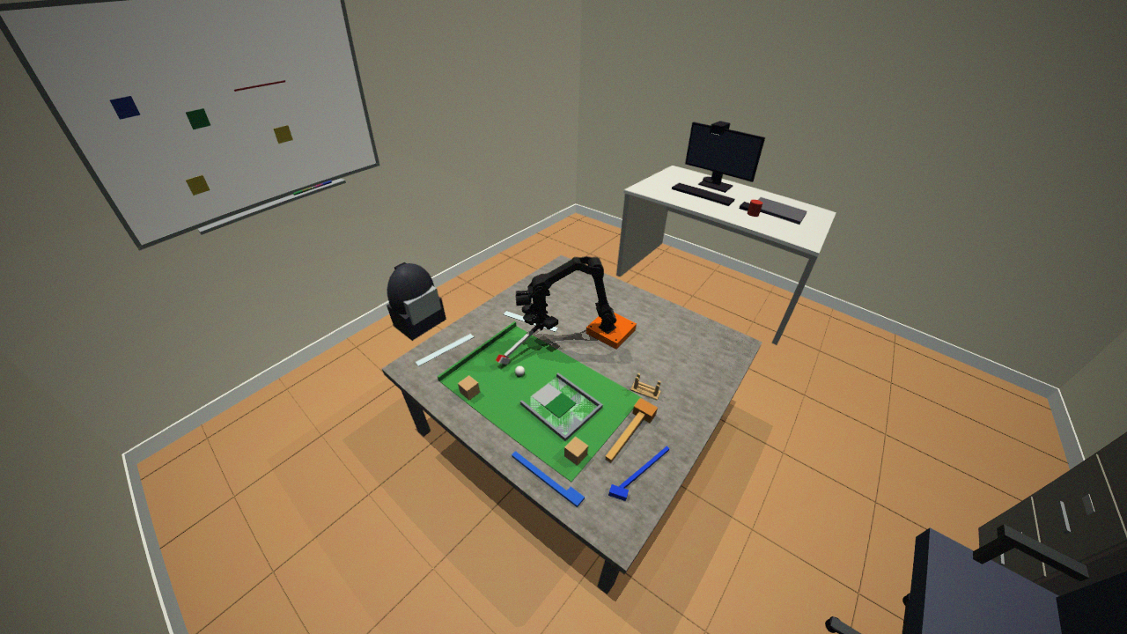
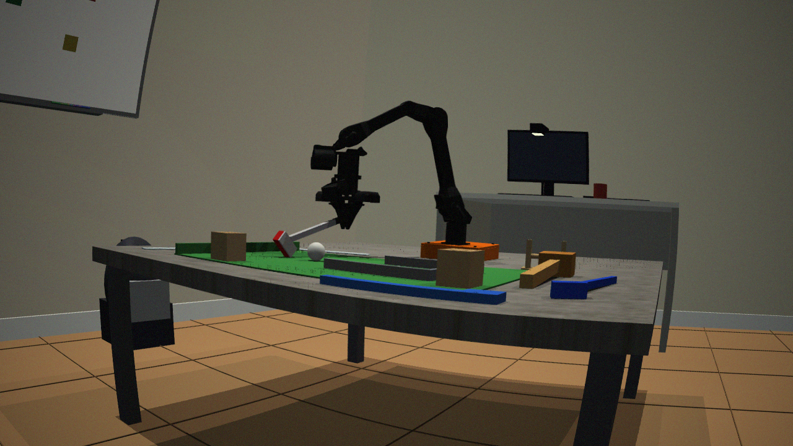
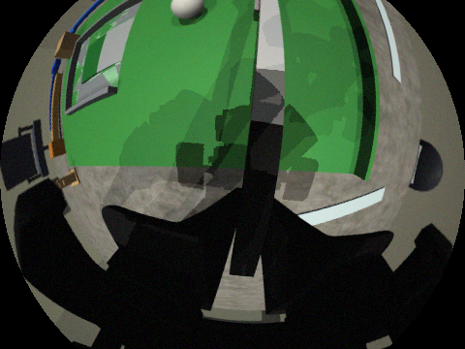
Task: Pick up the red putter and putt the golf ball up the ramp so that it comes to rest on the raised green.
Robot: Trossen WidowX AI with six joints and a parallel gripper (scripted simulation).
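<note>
My gripper (image 1: pixel 541 324) (image 2: pixel 344 225) (image 3: pixel 249 195) is shut on the pale shaft of the red putter (image 1: pixel 519 344) (image 2: pixel 313 228) (image 3: pixel 270 44), above the mat's back edge. The shaft slants down to a tilted red-and-white head, low over the green mat; contact with the mat is unclear. The head is mostly out of the wrist view. The white golf ball (image 1: pixel 519 371) (image 2: pixel 316 251) (image 3: pixel 188 6) lies on the mat, between the head and the grey ramp (image 1: pixel 545 394) (image 3: pixel 116 39). A gap shows between ball and head. The raised green (image 1: pixel 560 405) (image 3: pixel 94 58) adjoins the ramp and has no ball on it.
Grey rails (image 1: pixel 583 423) (image 2: pixel 376 269) border the ramp and green. Wooden blocks (image 1: pixel 468 387) (image 1: pixel 576 451) stand on the mat. A dark green wall (image 1: pixel 477 351) edges its far left. An orange mallet (image 1: pixel 626 435), blue putter (image 1: pixel 644 468), blue bar (image 1: pixel 548 477) and small wooden rack (image 1: pixel 645 387) surround the mat.
</note>
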